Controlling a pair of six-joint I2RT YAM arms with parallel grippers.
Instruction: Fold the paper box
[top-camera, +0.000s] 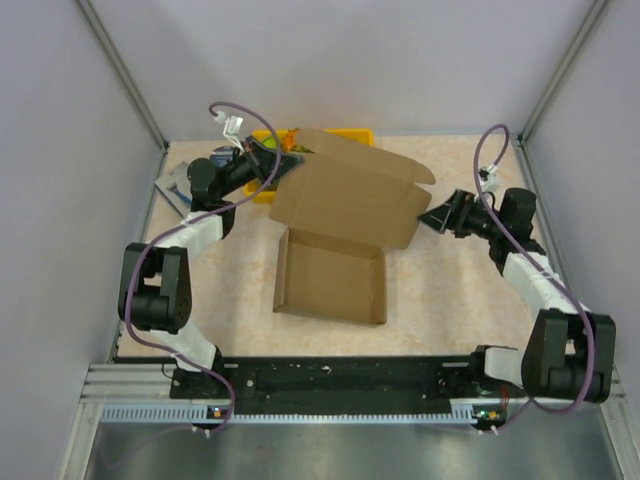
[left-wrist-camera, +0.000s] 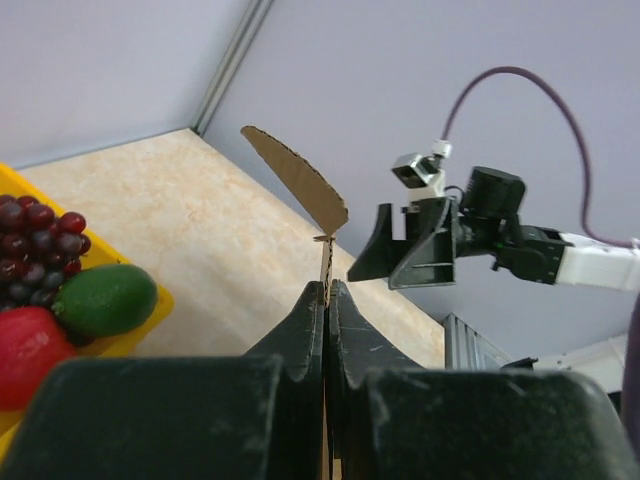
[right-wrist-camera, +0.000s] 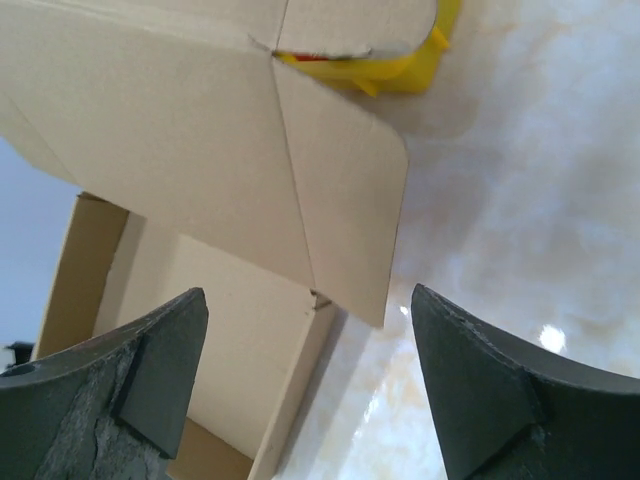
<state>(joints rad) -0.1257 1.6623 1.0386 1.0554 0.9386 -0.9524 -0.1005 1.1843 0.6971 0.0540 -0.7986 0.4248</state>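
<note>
One cardboard box (top-camera: 330, 285), one yellow tray (top-camera: 352, 135), one grape bunch (left-wrist-camera: 40, 240), one green fruit (left-wrist-camera: 105, 300), one red fruit (left-wrist-camera: 25, 355), one flat packet (top-camera: 172, 188). Two arms: left end effector (left-wrist-camera: 327, 292), right end effector (top-camera: 438, 215).

robot lab test cell: plain grey panel walls (top-camera: 60, 120), aluminium rail (top-camera: 150, 385) (arms bolted on), marble-look tabletop (top-camera: 440, 300).
</note>
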